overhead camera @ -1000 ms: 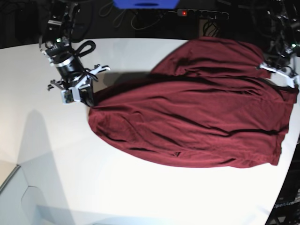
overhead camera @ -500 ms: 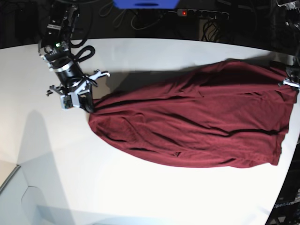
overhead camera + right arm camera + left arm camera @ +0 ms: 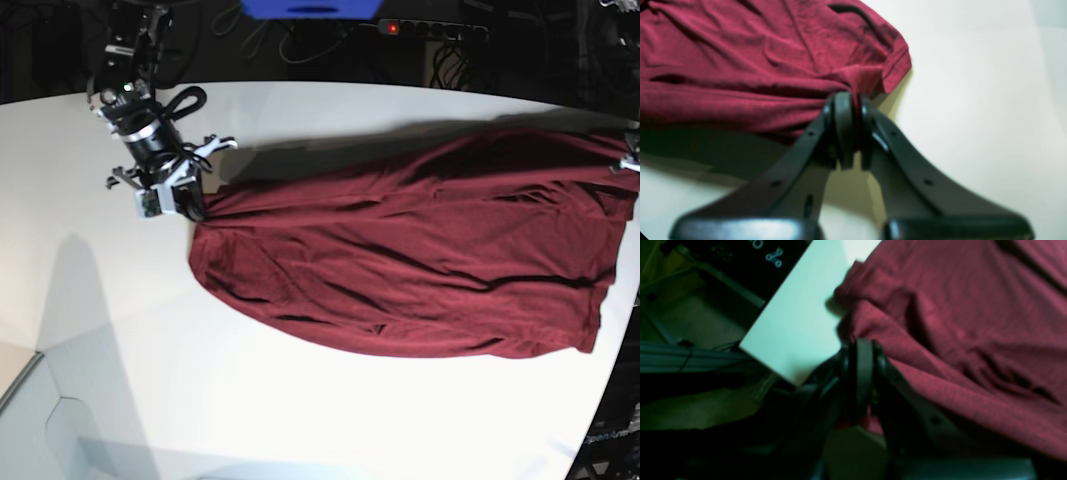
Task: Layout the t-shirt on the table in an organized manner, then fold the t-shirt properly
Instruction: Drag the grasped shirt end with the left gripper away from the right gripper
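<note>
One t-shirt lies stretched across one white table. Two grippers hold it: at the base view's left, the right gripper pinches a bunched corner; at its right edge, the left gripper pinches another fold.

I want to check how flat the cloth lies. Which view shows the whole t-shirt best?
The base view: the t-shirt appears nearly whole, stretched across the table, wrinkled. The right wrist view shows only part of the shirt, with a bunched corner pinched in the right tool; the left wrist view shows a blurred edge at the left tool.
</note>
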Available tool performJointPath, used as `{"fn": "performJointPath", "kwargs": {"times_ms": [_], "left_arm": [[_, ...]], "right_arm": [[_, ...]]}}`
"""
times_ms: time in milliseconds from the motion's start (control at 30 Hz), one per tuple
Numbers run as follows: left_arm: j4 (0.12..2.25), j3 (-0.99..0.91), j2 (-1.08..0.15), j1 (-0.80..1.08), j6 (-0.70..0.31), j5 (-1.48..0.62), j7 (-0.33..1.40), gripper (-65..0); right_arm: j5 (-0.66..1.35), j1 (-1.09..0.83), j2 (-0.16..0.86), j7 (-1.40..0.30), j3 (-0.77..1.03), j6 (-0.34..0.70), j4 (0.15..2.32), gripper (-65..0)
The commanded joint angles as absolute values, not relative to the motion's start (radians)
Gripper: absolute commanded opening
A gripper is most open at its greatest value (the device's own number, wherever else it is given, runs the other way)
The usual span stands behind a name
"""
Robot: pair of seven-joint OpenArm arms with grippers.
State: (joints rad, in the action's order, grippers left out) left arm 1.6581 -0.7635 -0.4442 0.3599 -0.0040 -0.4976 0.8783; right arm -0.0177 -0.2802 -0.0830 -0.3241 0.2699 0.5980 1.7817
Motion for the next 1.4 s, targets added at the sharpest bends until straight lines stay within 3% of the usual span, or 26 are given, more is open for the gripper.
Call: {"fn": "performJointPath", "kwargs": {"times_ms": [0, 167, 333, 667, 733, 900, 1000, 1300, 1367], "left_arm": [[1.661, -0.773, -0.476, 0.355, -0.001, -0.495, 0.857, -65.0], [1.572, -0.771, -0.49, 0.34, -0.002, -0.495, 0.851, -65.0], [1.455, -0.673, -0.524, 0.254, -0.07, -0.473, 0.855, -65.0], [1.437, -0.512, -0.504, 0.145, -0.077, -0.337, 0.855, -64.7], [1.44, -0.498, -0.504, 0.133, -0.077, -0.306, 0.855, -61.3], [1.446, -0.503, -0.509, 0.128, -0.077, -0.294, 0.855, -44.1], [1.449, -0.503, -0.512, 0.128, -0.077, -0.298, 0.855, -38.8], [1.715, -0.656, -0.479, 0.259, -0.084, -0.298, 0.848, -37.3], [1.742, -0.657, -0.476, 0.306, -0.137, -0.295, 0.851, -37.1]], "right_arm": [[0.002, -0.271, -0.082, -0.294, 0.271, 0.599, 1.797, -65.0], [0.002, -0.268, -0.084, -0.294, 0.271, 0.599, 1.797, -65.0], [0.002, -0.265, -0.084, -0.294, 0.271, 0.599, 1.797, -65.0], [0.002, -0.269, -0.085, -0.294, 0.271, 0.599, 1.797, -65.0], [0.002, -0.272, -0.085, -0.294, 0.271, 0.599, 1.797, -65.0], [0.002, -0.272, -0.085, -0.294, 0.271, 0.599, 1.797, -65.0], [0.002, -0.272, -0.085, -0.294, 0.271, 0.599, 1.799, -65.0], [0.002, -0.274, -0.085, -0.294, 0.271, 0.599, 1.801, -65.0], [0.002, -0.272, -0.085, -0.294, 0.271, 0.599, 1.801, -65.0]]}}
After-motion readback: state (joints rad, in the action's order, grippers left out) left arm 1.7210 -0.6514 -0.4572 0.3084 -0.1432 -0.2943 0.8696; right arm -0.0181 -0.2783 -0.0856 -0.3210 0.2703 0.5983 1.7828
